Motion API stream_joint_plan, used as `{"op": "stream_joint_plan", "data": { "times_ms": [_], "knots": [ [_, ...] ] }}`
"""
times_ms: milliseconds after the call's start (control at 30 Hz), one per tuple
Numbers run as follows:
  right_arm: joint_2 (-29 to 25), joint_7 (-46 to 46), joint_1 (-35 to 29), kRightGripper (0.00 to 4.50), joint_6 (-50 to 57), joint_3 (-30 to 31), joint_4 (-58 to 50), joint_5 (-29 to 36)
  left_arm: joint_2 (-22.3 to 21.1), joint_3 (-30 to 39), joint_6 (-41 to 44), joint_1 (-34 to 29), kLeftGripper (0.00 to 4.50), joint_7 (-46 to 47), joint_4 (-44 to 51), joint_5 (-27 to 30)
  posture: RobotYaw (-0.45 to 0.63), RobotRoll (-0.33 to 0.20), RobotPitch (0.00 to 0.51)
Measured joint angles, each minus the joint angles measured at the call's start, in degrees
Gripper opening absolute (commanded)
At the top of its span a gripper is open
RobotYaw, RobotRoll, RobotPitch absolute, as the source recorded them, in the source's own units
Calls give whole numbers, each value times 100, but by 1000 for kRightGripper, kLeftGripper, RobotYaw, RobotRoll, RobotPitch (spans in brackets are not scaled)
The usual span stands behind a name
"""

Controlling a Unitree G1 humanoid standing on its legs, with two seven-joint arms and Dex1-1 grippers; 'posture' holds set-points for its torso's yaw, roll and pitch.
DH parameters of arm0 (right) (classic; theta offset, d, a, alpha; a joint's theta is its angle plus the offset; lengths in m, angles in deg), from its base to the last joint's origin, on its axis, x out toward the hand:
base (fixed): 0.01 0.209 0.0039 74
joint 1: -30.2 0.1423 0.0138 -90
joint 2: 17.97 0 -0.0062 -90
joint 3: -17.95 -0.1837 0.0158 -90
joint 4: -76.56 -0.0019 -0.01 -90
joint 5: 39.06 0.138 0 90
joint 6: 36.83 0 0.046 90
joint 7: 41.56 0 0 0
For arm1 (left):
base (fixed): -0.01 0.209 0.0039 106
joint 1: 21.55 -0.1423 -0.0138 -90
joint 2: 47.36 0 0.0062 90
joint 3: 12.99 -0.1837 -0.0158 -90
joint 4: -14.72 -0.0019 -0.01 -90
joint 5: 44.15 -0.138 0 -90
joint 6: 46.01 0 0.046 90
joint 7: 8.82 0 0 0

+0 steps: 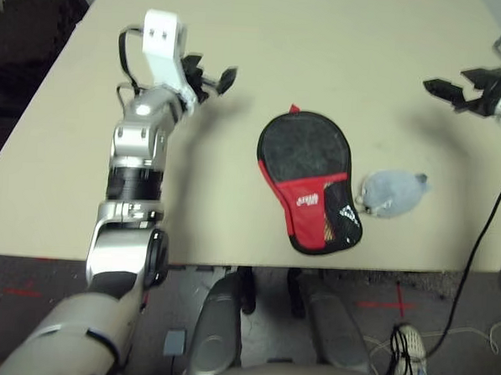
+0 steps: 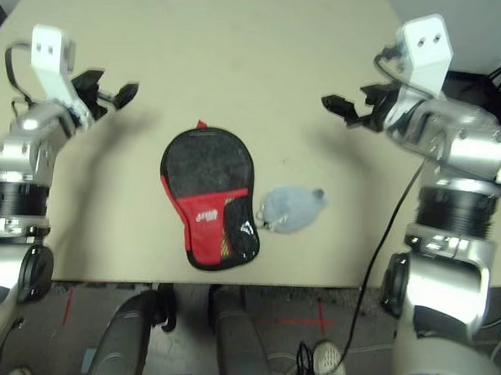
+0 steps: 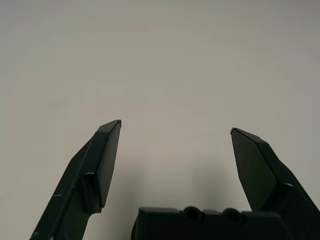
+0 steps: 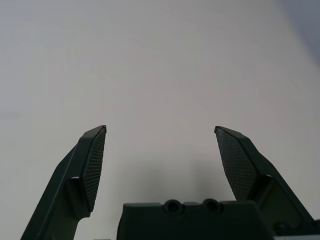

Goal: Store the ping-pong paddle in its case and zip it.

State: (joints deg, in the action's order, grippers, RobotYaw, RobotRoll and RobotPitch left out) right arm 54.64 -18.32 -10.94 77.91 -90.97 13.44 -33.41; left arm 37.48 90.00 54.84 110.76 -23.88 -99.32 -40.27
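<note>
The case (image 1: 308, 180) lies flat near the table's front edge, in the middle. It is a black paddle-shaped pouch with red trim, a red lower panel with a white logo and a mesh pocket. The ping-pong paddle is hidden; I cannot tell whether it is inside the case. My left gripper (image 1: 210, 74) hovers open above the table, well to the left of the case and farther back. My right gripper (image 2: 343, 108) is open too, to the right of the case and farther back. In the wrist views, both the left gripper (image 3: 175, 127) and the right gripper (image 4: 160, 129) have nothing between their fingers, only bare tabletop beyond.
A small grey-white soft lump (image 2: 291, 209) lies against the case's right side. The beige table (image 2: 241, 53) is bare behind the case. A black cable (image 2: 391, 237) hangs off the table's right front corner.
</note>
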Motion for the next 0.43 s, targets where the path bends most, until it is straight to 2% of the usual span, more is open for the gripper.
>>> {"op": "stream_joint_plan", "data": {
  "times_ms": [133, 433],
  "knots": [
    [187, -1178, -415, 4474, -1489, -165, 877, -156, -77, 252, -772, -362, 4500, 801, -164, -191, -132, 0, 249],
    [-18, -2347, -649, 4474, -3010, -435, 2220, -145, -248, 412, -1629, -560, 4500, 1552, -754, -234, -141, 0, 201]
  ]
}}
